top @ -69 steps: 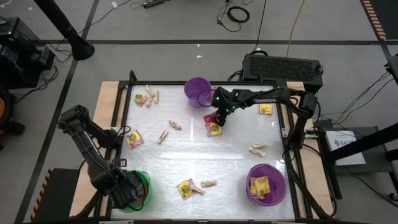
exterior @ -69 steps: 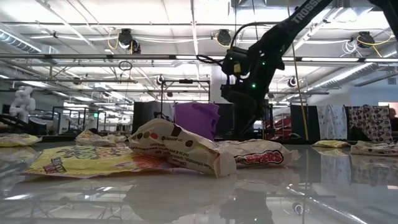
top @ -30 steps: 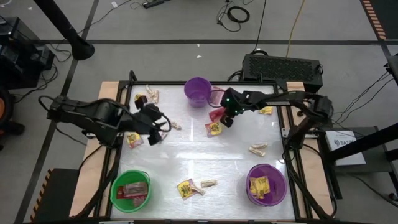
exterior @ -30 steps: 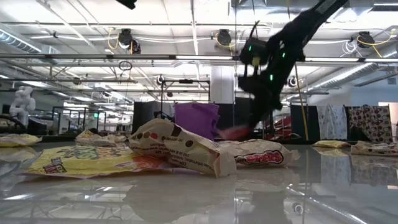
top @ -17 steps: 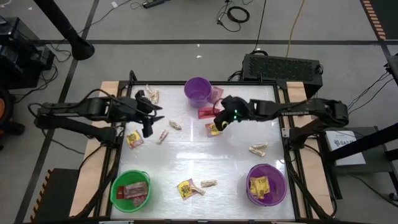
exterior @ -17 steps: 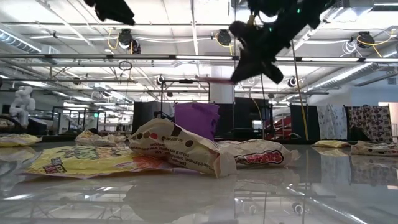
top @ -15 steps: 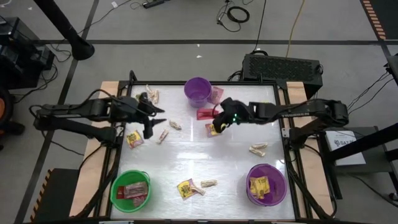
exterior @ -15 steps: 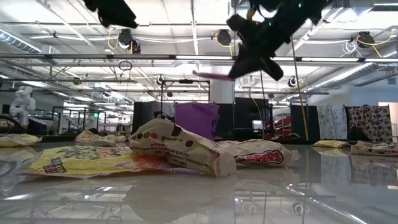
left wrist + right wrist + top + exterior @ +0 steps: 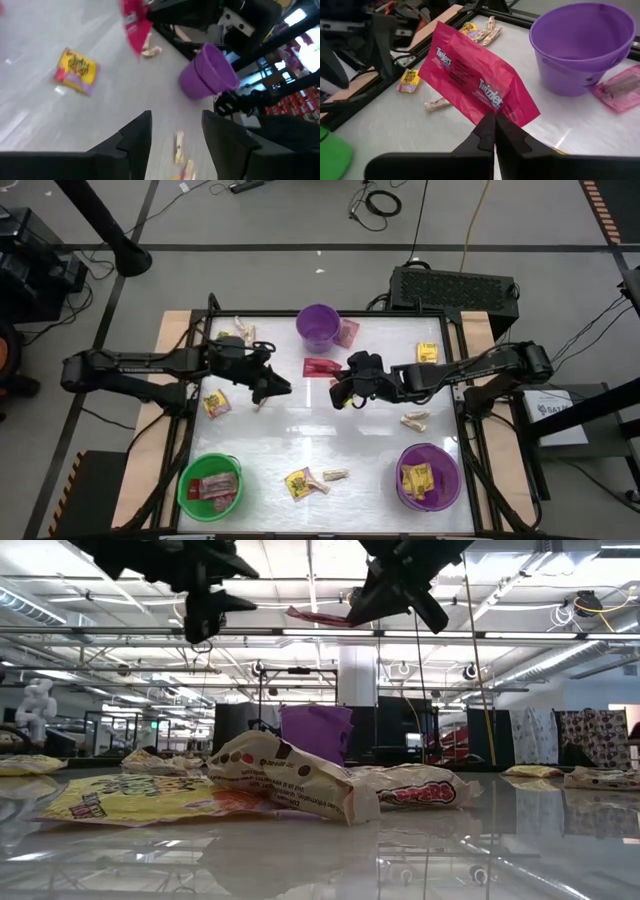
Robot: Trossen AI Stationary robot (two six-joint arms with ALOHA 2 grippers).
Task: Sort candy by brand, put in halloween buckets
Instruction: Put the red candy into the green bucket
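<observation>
My right gripper (image 9: 338,383) is shut on a flat red packet (image 9: 320,368) high over the table's middle, near the far purple bucket (image 9: 318,326). My left gripper (image 9: 274,388) hovers open just left of the packet, which shows ahead of its fingers in the left wrist view (image 9: 134,22). The green bucket (image 9: 210,485) at the near left holds red packets. The near right purple bucket (image 9: 428,476) holds yellow packets. Loose yellow packets (image 9: 216,402) and tan twisted pieces (image 9: 415,420) lie flat on the table. My right gripper pinches the red packet between its two fingers at one short end (image 9: 492,116). The fingers come from the table's right, slanting a little down. The packet sticks out past them toward the left arm, nearly level (image 9: 320,617), lifted clear of the table.
A second red packet (image 9: 347,332) lies beside the far purple bucket. More sweets lie at the far left (image 9: 240,335), near middle (image 9: 305,482) and far right (image 9: 427,354). A raised frame (image 9: 200,370) edges the table. The two arms are close over the middle.
My right gripper has risen from just above the table with the red packet and moved toward the table's left and near edge; the packet now hangs high and level. My left gripper has moved rightward toward the packet and has kept open.
</observation>
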